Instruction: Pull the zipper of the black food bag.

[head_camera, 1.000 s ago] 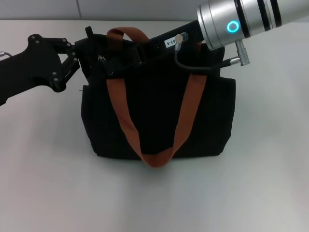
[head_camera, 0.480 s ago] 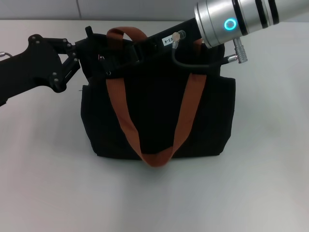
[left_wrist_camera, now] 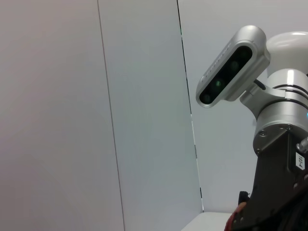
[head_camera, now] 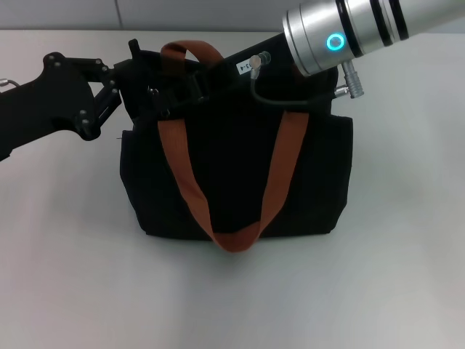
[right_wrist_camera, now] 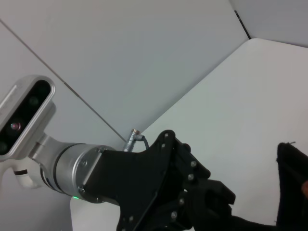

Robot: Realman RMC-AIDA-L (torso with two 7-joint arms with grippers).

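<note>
The black food bag (head_camera: 240, 174) was met at its far top edge by the left gripper (head_camera: 138, 83) and the right gripper (head_camera: 190, 86), their grip states impossible to tell.

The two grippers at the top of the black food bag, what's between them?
In the head view, between the left gripper and the right gripper sits the black food bag's top edge.

Bare lab: white table (head_camera: 407, 276), panelled wall (left_wrist_camera: 96, 115).

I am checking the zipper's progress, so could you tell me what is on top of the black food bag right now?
Both grippers are over the black food bag's top edge: the left gripper at its left corner, the right gripper beside it. One orange strap handle arches there. The zipper is covered.
</note>
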